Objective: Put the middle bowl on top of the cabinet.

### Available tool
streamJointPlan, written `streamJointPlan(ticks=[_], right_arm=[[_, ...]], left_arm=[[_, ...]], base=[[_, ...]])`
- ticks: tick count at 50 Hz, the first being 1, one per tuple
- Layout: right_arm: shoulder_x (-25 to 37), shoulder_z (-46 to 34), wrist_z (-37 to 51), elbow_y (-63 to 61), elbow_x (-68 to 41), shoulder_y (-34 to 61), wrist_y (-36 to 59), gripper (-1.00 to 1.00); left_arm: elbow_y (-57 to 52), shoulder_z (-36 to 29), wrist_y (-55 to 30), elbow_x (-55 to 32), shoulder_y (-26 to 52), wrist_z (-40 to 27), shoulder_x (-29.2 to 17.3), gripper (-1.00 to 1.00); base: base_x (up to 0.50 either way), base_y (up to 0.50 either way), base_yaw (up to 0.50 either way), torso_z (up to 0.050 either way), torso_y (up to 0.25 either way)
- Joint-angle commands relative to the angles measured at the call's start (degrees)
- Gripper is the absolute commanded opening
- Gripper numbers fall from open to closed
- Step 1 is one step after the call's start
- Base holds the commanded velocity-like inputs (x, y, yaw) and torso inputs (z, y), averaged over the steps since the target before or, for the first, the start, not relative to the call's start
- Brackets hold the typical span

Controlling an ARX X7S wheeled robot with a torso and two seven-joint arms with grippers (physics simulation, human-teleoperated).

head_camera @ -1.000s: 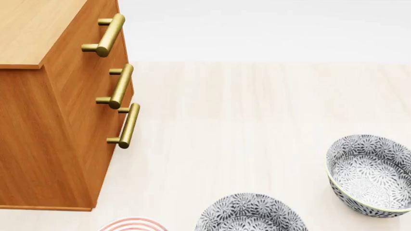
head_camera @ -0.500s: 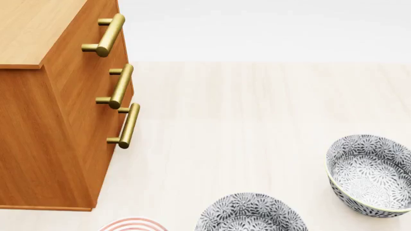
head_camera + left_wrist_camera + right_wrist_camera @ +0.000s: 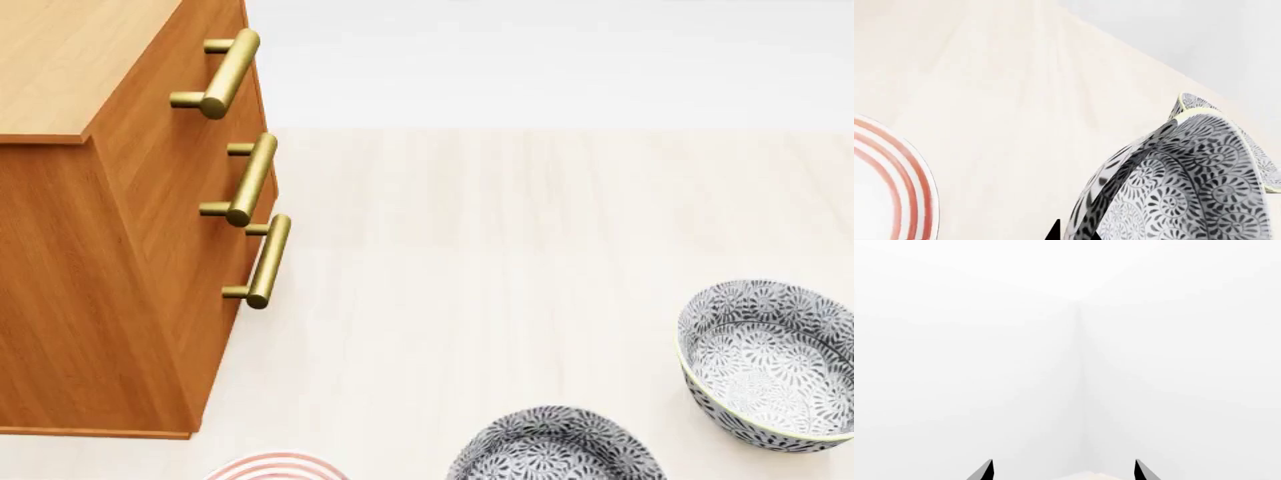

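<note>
Compared with half a second earlier, the middle bowl (image 3: 557, 447) sits further right and slightly lower in the head view; the cabinet (image 3: 114, 250), the right-hand bowl (image 3: 767, 365) and the striped plate (image 3: 276, 467) are unchanged.

The middle bowl is at the bottom edge of the head view, between the plate and the right-hand bowl, well apart from the cabinet. In the left wrist view it (image 3: 1174, 180) fills the lower right of the frame close to the camera, tilted. One dark tip of the left gripper (image 3: 1053, 232) shows beside it; the jaws clamp the bowl.

The right gripper (image 3: 1064, 471) has its two tips spread wide, holding nothing, facing a blank white wall.

The surface (image 3: 534, 250) is pale wood-grain; the background is plain white.
</note>
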State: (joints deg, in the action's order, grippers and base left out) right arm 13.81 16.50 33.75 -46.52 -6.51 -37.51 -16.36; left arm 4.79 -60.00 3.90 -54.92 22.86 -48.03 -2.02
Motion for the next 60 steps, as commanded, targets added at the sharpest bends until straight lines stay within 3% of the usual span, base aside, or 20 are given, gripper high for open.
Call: streamJointPlan(ticks=[1,22,34,37,45,53,57,60], right_arm=[[0.17,0.09,0.14,-0.21,-0.04,0.00,-0.02,1.00],[0.45,-1.39,0.60,0.02,0.69,1.96,1.14,1.00],[0.34,-1.45,1.03,-0.29,1.01,1.78,0.83,1.00],[0.34,-1.31,1.16,-0.23,0.94,1.67,0.60,1.00],[0.21,-1.84,1.40,-0.38,1.48,1.93,0.77,1.00],[-0.27,-2.61,1.89,-0.68,2.50,2.50,1.25,1.00],[-0.73,-3.74,2.16,-0.93,3.75,3.25,2.07,1.00],[-1.28,-5.33,2.47,-1.93,5.35,4.74,4.44,1.00]], left_arm=[[-4.28,-1.28,4.81,3.37,-0.06,-2.69,-2.22,-1.00],[-11.30,-3.78,3.32,11.20,2.83,-7.93,-4.92,-1.00],[-20.59,-5.29,0.26,15.17,5.19,-12.24,-7.34,-1.00],[-24.59,-5.54,0.27,11.94,6.44,-9.46,-8.07,-1.00],[-38.38,-5.90,-8.10,8.21,13.88,-13.72,-10.37,-1.00],[-48.32,-2.10,-13.60,0.43,23.45,-17.28,-12.39,-1.00],[-51.95,3.25,-13.29,-15.31,30.84,-18.04,-13.62,-1.00],[-54.24,5.95,-14.57,-22.17,37.86,-21.01,-14.56,-1.00]], base=[[0.00,0.00,0.00,0.023,0.250],[0.00,0.00,0.00,0.029,0.250],[0.00,0.00,0.00,0.032,0.248],[0.00,0.00,0.00,0.032,0.250],[0.00,0.00,0.00,0.033,0.248],[0.00,0.00,0.00,0.033,0.248],[0.00,0.00,0.00,0.024,0.158],[0.00,0.00,0.00,0.000,0.000]])
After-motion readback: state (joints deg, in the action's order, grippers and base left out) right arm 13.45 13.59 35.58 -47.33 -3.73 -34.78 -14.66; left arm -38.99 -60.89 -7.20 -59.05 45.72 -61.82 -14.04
